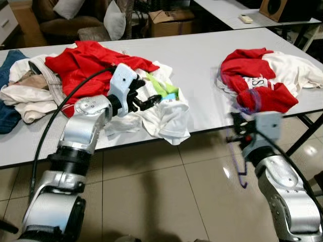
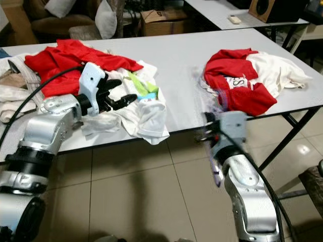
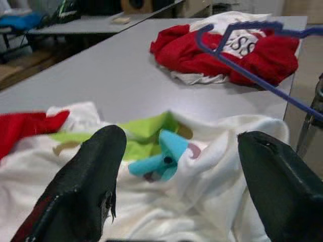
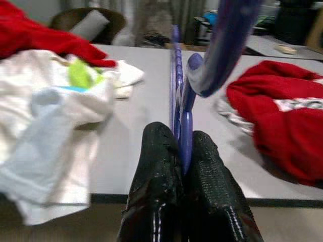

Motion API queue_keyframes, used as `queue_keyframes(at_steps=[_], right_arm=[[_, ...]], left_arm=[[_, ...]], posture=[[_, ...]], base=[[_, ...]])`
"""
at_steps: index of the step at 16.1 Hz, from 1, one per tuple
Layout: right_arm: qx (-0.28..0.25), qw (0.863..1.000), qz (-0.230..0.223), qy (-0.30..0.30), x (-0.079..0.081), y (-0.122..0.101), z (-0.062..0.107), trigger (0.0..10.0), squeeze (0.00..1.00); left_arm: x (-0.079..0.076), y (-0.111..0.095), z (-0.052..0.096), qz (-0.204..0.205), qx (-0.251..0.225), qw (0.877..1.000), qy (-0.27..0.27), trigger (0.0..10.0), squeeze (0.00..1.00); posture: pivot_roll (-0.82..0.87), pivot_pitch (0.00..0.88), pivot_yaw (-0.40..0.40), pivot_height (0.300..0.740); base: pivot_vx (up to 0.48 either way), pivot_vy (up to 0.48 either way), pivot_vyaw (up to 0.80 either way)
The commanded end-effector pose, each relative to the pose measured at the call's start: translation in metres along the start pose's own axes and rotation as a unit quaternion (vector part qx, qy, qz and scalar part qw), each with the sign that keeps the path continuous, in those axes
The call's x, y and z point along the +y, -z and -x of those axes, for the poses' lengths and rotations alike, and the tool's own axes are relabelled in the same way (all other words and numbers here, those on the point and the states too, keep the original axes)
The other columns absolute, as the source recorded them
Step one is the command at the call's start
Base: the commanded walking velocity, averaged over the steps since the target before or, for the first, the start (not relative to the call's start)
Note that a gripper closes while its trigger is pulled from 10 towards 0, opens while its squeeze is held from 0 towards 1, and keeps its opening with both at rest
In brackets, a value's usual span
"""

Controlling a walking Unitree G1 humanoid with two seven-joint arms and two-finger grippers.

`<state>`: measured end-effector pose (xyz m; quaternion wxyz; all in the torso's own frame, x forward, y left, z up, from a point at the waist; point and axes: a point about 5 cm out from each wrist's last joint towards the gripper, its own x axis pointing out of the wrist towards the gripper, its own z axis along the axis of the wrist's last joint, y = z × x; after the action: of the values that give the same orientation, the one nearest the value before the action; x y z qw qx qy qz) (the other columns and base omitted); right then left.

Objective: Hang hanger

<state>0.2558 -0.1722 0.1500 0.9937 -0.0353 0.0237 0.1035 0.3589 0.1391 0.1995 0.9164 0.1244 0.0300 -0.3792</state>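
Note:
A thin blue-purple hanger (image 4: 182,85) is clamped between the black fingers of my right gripper (image 4: 182,138), which is shut on it just off the table's front edge (image 1: 217,126). The hanger (image 1: 237,159) is blurred and partly hangs below the table, with its hook near the red and white clothes pile (image 1: 262,80). My left gripper (image 1: 150,102) is open and hovers low over a white garment with a green and blue print (image 3: 166,151). Nothing is between its fingers.
A red garment (image 1: 86,63) and more cream and blue clothes lie heaped at the table's left end. The grey table (image 1: 197,55) has bare surface between the two piles. A black table leg (image 1: 308,128) stands at the right. Behind are a cardboard box (image 1: 169,20) and another table (image 1: 237,12).

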Motion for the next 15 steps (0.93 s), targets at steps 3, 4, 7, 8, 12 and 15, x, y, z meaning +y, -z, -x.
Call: queue_keyframes(at_steps=[3,4,7,8,12,15], right_arm=[[-0.042,0.979,-0.018,-0.196,0.009,-0.028,0.017,10.0,0.00],[-0.042,0.955,-0.019,-0.294,0.013,-0.040,0.023,10.0,0.00],[0.007,0.928,0.006,-0.373,0.017,-0.037,0.024,10.0,0.00],[0.060,0.926,0.026,-0.373,0.015,-0.022,0.022,10.0,0.00],[0.122,0.950,0.039,-0.284,-0.003,-0.001,0.007,10.0,0.00],[0.128,0.966,0.022,-0.222,-0.028,-0.004,0.014,10.0,0.00]], left_arm=[[-0.004,0.017,0.025,-0.095,0.076,0.990,0.070,10.0,0.00],[-0.005,0.034,0.034,-0.127,0.133,0.980,0.081,10.0,0.00],[-0.003,0.053,0.034,-0.164,0.180,0.968,0.053,10.0,0.00],[-0.001,0.061,0.031,-0.167,0.190,0.967,0.023,10.0,0.00],[-0.002,0.091,0.029,-0.194,0.245,0.950,0.000,10.0,0.00],[-0.002,0.104,0.035,-0.213,0.262,0.941,0.018,10.0,0.00]], posture=[[-0.17,0.000,0.027,0.740],[-0.16,0.000,0.003,0.740],[-0.14,0.000,-0.010,0.740],[-0.13,0.000,-0.016,0.740],[-0.14,0.000,0.001,0.740],[-0.14,0.000,0.000,0.740]], base=[[0.000,0.000,0.00],[0.000,0.000,0.00],[0.000,0.000,0.00],[0.000,0.000,0.00],[0.000,0.000,0.00],[0.000,0.000,0.00]])
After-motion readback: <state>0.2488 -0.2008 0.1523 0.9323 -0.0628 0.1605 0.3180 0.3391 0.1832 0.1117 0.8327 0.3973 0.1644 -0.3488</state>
